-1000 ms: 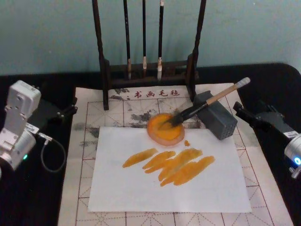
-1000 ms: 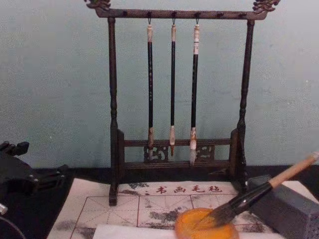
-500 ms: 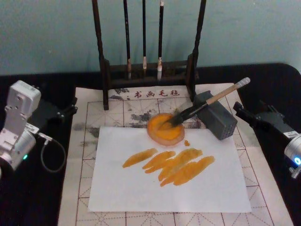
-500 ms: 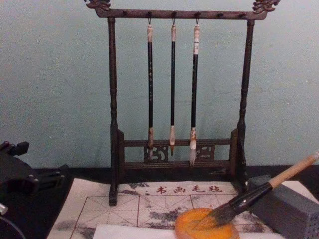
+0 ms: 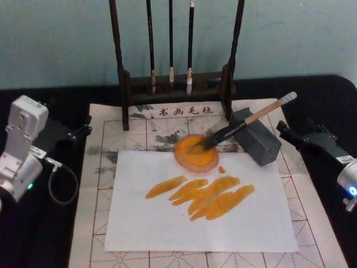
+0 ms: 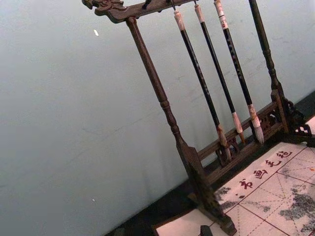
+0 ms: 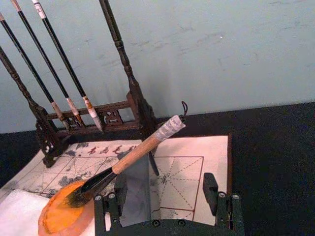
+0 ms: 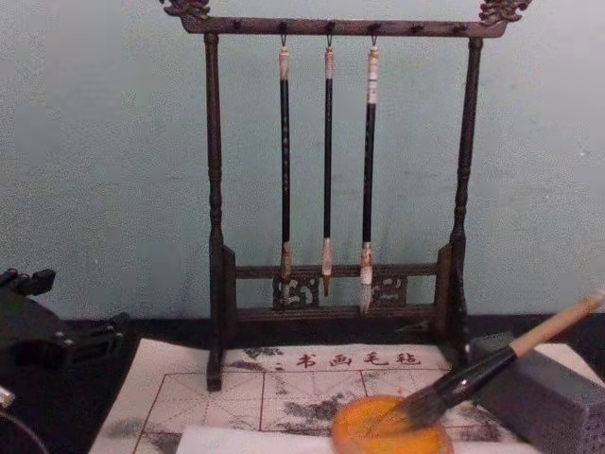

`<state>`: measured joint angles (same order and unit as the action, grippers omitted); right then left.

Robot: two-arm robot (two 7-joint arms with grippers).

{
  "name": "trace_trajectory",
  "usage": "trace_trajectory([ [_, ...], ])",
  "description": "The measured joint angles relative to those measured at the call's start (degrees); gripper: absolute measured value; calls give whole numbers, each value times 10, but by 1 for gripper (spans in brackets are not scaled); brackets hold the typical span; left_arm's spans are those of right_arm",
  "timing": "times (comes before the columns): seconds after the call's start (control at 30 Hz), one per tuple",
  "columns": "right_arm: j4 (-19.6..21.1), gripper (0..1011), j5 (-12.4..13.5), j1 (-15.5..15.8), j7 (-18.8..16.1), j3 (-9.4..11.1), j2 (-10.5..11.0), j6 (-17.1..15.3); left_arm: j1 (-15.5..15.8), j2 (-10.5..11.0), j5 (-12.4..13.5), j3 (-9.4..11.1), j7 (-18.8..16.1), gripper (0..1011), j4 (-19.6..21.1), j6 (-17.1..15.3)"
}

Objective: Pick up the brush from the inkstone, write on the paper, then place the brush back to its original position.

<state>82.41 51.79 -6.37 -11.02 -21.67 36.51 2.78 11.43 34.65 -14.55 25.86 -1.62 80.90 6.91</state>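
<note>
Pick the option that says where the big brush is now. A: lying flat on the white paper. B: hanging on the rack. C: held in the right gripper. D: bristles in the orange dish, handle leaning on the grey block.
D: the brush rests with its tuft in the orange dish and its handle across the grey block, with no gripper on it.

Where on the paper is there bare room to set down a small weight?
The paper is bare along its near edge, below the orange strokes, and in both near corners. Its far edge is crowded: the inkstone overlaps it, with the brush leaning from a grey block.
</note>
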Motion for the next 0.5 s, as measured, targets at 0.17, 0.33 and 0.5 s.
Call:
trace_trajectory([
  [0.17,0,1000,0,0,0,0,0,0,0,0,0,0,0,1001,0,0],
  [0.33,0,1000,0,0,0,0,0,0,0,0,0,0,0,1001,0,0],
  [0.5,0,1000,0,0,0,0,0,0,0,0,0,0,0,1001,0,0],
])
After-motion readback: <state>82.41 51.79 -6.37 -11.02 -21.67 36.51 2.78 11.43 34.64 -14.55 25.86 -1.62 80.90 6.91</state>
